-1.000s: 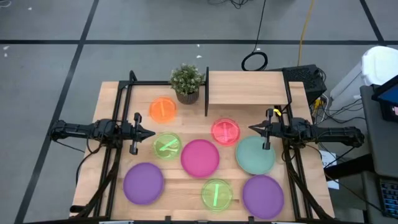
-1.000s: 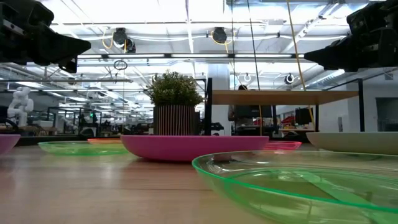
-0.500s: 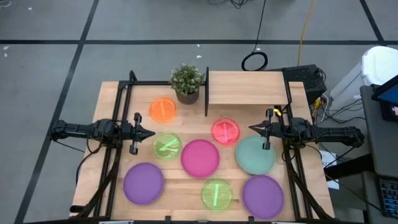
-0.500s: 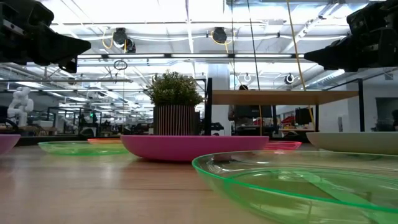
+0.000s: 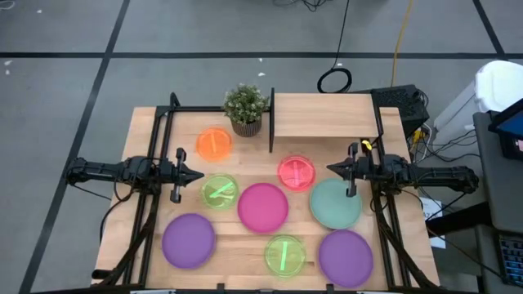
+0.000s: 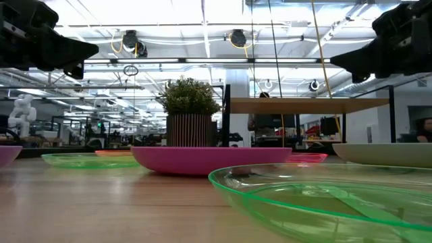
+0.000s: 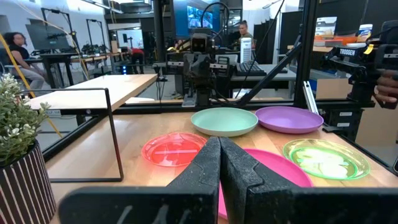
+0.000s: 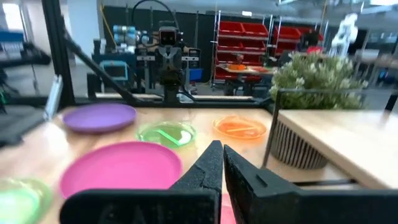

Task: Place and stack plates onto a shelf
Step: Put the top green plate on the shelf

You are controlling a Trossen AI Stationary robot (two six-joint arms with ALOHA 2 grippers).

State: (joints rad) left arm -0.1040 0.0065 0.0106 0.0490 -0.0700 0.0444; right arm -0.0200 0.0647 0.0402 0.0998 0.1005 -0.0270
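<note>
Presently: plates (image 5: pixel 262 206), thin rigid plastic, likely light and slick; grasp by raised rim. Left gripper (image 5: pixel 198 175), right gripper (image 5: pixel 331 169): fingers together, empty.

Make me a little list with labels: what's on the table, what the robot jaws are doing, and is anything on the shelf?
plates on table: eight, including magenta plate and teal plate
shelf: no plates on it
plant: beside the shelf
left gripper: jaws shut, holding nothing
right gripper: jaws shut, holding nothing
</note>
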